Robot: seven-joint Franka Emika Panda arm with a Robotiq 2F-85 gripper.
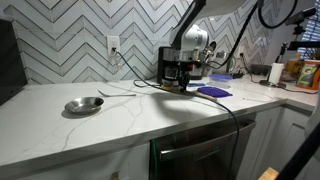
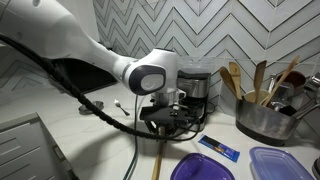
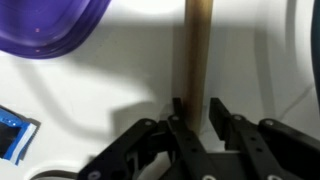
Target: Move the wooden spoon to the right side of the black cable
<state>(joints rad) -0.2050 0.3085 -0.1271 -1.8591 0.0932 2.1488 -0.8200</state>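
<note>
The wooden spoon's light-brown handle (image 3: 197, 50) runs straight up the wrist view and passes between my fingers. In an exterior view its handle (image 2: 156, 162) lies over the white counter toward the front edge; the bowl end is hidden. My gripper (image 3: 197, 112) is low at the counter (image 2: 165, 122) (image 1: 186, 86), its fingers partly open around the handle. The thin black cable (image 2: 134, 155) runs down the counter just left of the handle and hangs over the front edge in an exterior view (image 1: 224, 106).
A purple bowl (image 2: 203, 167) (image 3: 50, 25) and a blue packet (image 2: 218, 148) lie beside the spoon. A coffee maker (image 2: 200, 85) stands behind the gripper, next to a pot of upright utensils (image 2: 262, 115). A metal bowl (image 1: 84, 105) sits far off. A paper towel roll is at the counter's end.
</note>
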